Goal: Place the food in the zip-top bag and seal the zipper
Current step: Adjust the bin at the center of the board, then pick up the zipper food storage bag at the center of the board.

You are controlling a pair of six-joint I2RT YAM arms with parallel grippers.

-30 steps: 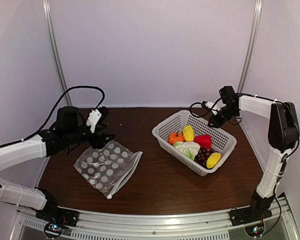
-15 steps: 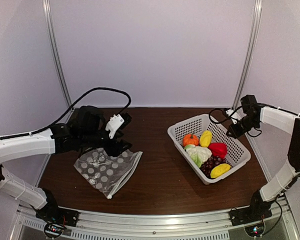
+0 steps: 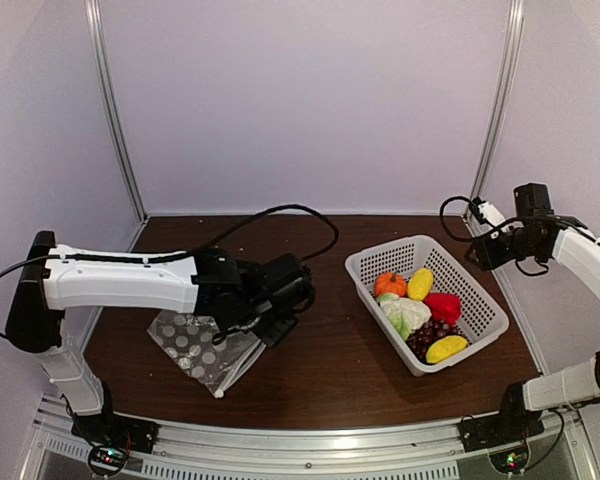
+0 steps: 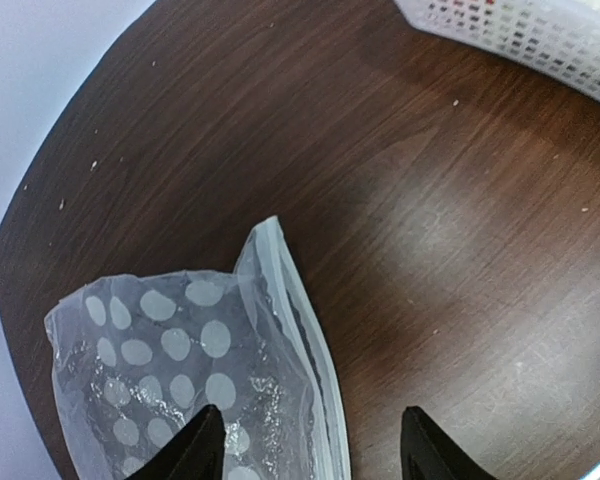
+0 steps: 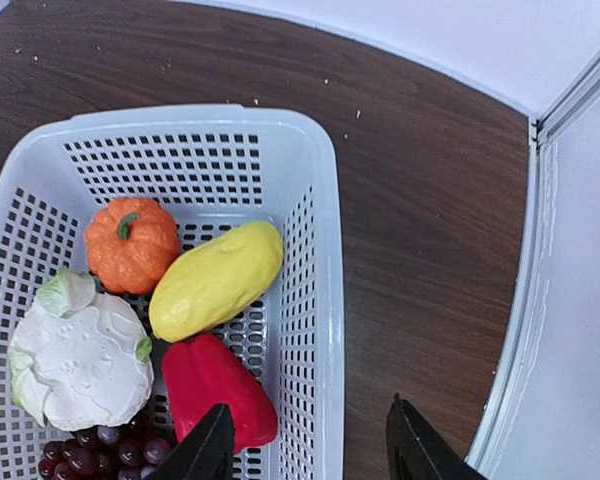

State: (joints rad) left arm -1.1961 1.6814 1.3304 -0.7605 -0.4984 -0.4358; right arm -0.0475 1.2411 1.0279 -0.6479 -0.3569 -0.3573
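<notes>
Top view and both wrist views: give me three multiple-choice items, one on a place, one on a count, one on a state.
1. Where is the orange pumpkin?
A. on the bare wood
B. in the white basket
C. outside the basket, against its wall

2. How many yellow pieces lie in the basket?
A. one
B. four
C. two

3. The left fingers are:
A. apart, clamping nothing
B. shut on a grape bunch
C. shut on the basket rim

Answers:
1. B, since the right wrist view shows it inside the mesh walls.
2. C, with one beside the pumpkin and one at the near end.
3. A, as the left wrist view shows a wide gap, with the dotted bag edge seen between them.
</notes>
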